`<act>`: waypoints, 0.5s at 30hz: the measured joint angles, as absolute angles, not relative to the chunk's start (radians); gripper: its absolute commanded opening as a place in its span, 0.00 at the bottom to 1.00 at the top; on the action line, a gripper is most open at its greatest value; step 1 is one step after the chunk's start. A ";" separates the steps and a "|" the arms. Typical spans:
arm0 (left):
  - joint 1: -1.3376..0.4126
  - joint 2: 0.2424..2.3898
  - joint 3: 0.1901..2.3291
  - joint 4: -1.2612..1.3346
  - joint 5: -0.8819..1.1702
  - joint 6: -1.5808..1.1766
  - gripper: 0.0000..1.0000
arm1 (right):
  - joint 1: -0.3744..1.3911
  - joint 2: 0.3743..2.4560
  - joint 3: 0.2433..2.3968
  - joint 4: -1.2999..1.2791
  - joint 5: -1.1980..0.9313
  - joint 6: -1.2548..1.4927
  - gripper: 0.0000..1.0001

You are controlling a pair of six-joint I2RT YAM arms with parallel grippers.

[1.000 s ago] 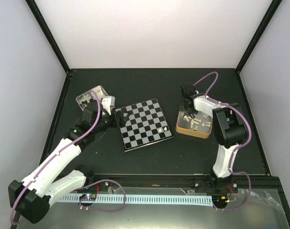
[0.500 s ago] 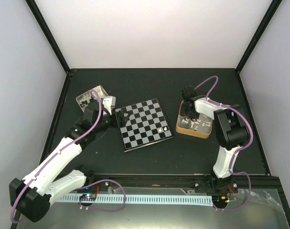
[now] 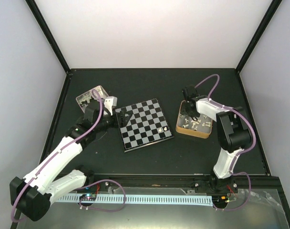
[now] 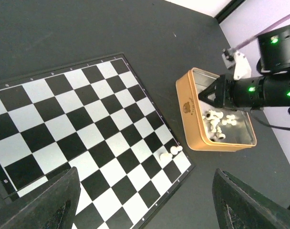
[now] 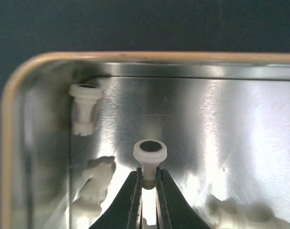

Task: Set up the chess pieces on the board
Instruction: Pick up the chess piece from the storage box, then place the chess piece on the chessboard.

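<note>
The board (image 3: pixel 146 125) lies in the middle of the table, with two cream-white chess pieces (image 4: pixel 170 152) standing near its right corner. More white chess pieces (image 4: pixel 216 124) lie loose in the tan tin (image 3: pixel 184 128). My right gripper (image 5: pixel 148 179) reaches down into that tin and is shut on the stem of one white piece (image 5: pixel 150 152), whose round base faces the camera. Another piece (image 5: pixel 84 109) leans in the tin's corner. My left gripper (image 4: pixel 145 171) hangs open over the board's left side, with nothing between its fingers.
A pinkish tray (image 3: pixel 90 94) with small dark pieces sits at the back left, behind the left arm. The tin's orange rim (image 4: pixel 190 119) stands just right of the board. The right arm (image 4: pixel 259 90) leans over the tin. Black frame rails edge the table.
The right gripper has sunk a little deeper into the tin; its jaws parted briefly and closed again on a white piece. The left arm has barely moved.
</note>
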State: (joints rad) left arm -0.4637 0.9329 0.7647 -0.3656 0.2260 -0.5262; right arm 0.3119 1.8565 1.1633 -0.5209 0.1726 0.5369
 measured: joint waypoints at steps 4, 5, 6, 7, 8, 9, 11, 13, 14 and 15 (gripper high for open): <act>-0.464 0.943 0.766 -0.363 0.271 -0.527 0.82 | 0.311 1.738 1.114 -0.482 0.132 0.491 0.05; -0.464 0.950 0.766 -0.358 0.290 -0.528 0.83 | 0.312 1.694 1.095 -0.463 0.107 0.473 0.06; -0.464 0.957 0.767 -0.353 0.309 -0.530 0.84 | 0.312 1.656 1.079 -0.447 0.079 0.459 0.05; -0.464 0.969 0.772 -0.347 0.338 -0.534 0.85 | 0.312 1.615 1.057 -0.421 0.041 0.444 0.05; -0.464 0.982 0.778 -0.340 0.364 -0.538 0.86 | 0.314 1.577 1.034 -0.394 0.000 0.430 0.05; -0.464 0.997 0.785 -0.334 0.393 -0.543 0.88 | 0.317 1.536 1.007 -0.362 -0.052 0.417 0.05; -0.464 1.032 0.805 -0.322 0.447 -0.556 0.93 | 0.324 1.480 0.966 -0.308 -0.146 0.398 0.05; -0.464 1.076 0.840 -0.319 0.503 -0.570 0.94 | 0.341 1.442 0.932 -0.252 -0.253 0.385 0.05; -0.464 1.098 0.859 -0.320 0.523 -0.580 0.94 | 0.352 1.428 0.918 -0.227 -0.312 0.380 0.05; -0.464 1.118 0.877 -0.320 0.538 -0.593 0.94 | 0.365 1.417 0.905 -0.204 -0.373 0.376 0.05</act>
